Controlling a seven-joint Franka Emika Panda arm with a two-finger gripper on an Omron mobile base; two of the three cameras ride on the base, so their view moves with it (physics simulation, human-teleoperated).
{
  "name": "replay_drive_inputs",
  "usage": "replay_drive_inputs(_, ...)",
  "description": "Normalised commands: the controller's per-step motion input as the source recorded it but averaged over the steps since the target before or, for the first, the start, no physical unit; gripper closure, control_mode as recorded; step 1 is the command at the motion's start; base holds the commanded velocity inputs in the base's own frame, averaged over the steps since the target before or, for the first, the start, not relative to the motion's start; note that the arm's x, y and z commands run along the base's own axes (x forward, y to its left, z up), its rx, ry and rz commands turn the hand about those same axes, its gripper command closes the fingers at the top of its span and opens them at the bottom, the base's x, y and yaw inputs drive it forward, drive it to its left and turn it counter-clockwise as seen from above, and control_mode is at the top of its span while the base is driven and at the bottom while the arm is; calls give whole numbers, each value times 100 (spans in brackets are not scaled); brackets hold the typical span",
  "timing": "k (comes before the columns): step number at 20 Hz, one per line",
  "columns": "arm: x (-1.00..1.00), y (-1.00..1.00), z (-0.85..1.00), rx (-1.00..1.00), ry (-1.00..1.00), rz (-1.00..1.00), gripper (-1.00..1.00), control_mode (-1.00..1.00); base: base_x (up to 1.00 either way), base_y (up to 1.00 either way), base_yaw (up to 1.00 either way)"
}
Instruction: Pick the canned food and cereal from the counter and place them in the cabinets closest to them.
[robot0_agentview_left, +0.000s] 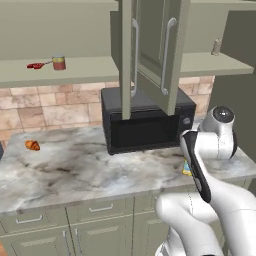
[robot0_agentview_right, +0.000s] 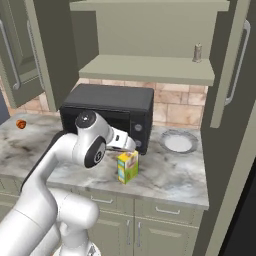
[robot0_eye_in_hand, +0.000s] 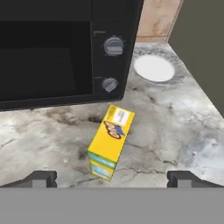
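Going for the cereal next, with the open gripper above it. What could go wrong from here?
The cereal stands upright and slim close to the microwave, so a finger of the gripper may clip the top and tip it over. The open cabinet door hangs over the microwave, so the arm might strike it on the lift.

Cereal (robot0_agentview_right: 128, 167) on counter (robot0_agentview_right: 170, 175) before microwave (robot0_agentview_right: 107, 114); canned food (robot0_agentview_left: 59, 62) in cabinets (robot0_agentview_left: 70, 70), left.

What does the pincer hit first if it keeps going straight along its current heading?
Most likely the cereal: it stands on the counter between the open pincer tips, just ahead. Depth is unclear.
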Motion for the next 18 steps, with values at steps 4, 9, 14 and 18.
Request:
replay_drive_inputs(4,0,0,-3,1,2,0,-100,-100,0,0,0)
replay_drive_inputs(9,4,0,-16,3,7,0,-100,-100,0,0,0)
replay_drive_inputs(14,10,-2,-28,1,9,0,-100,-100,0,0,0)
replay_drive_inputs(18,19,-4,-30,0,7,-1,-100,-100,0,0,0)
